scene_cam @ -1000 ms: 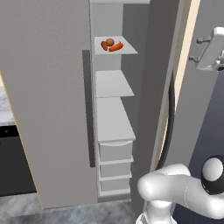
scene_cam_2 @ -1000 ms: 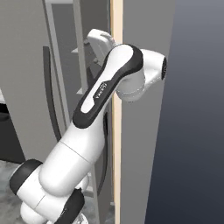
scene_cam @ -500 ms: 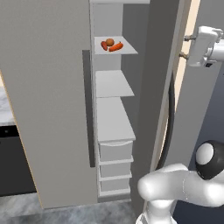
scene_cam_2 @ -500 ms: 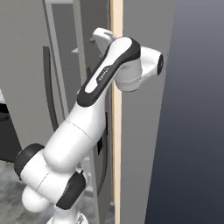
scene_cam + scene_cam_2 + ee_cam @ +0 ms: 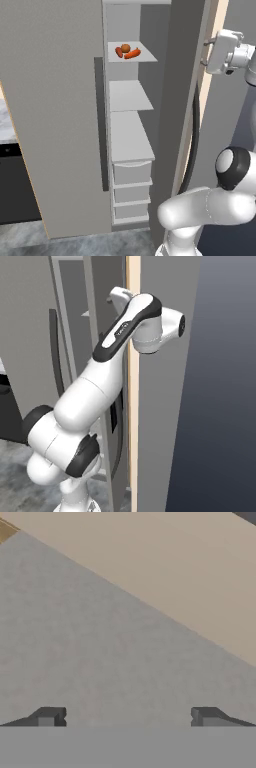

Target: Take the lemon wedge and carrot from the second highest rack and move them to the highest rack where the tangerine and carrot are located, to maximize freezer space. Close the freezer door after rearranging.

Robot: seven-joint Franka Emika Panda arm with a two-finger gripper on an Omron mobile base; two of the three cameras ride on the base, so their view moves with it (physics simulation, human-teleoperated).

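Observation:
The freezer [image 5: 125,130] stands with its compartment exposed. The freezer door [image 5: 55,115], grey with a dark handle [image 5: 100,125], is swung wide to the right. On the highest rack [image 5: 145,57] lie a tangerine [image 5: 125,48] and two carrots [image 5: 119,52] [image 5: 133,54]. The second highest rack [image 5: 130,95] is bare. The lemon wedge is out of view. My gripper [image 5: 204,52] is up at the right, beside the freezer's right edge at the height of the highest rack. In the hand view my gripper [image 5: 128,717] is open, empty and close to a grey panel.
Stacked drawers [image 5: 131,172] fill the freezer's lower part. A beige side panel [image 5: 216,20] and the open grey door [image 5: 165,406] stand right of the opening. A dark appliance [image 5: 15,185] and a marble counter [image 5: 5,125] lie far left. My arm [image 5: 100,381] rises before the door edge.
My hand has moved left toward the freezer's right edge and the arm has risen. The jaws have stayed open. Nothing on the racks has moved.

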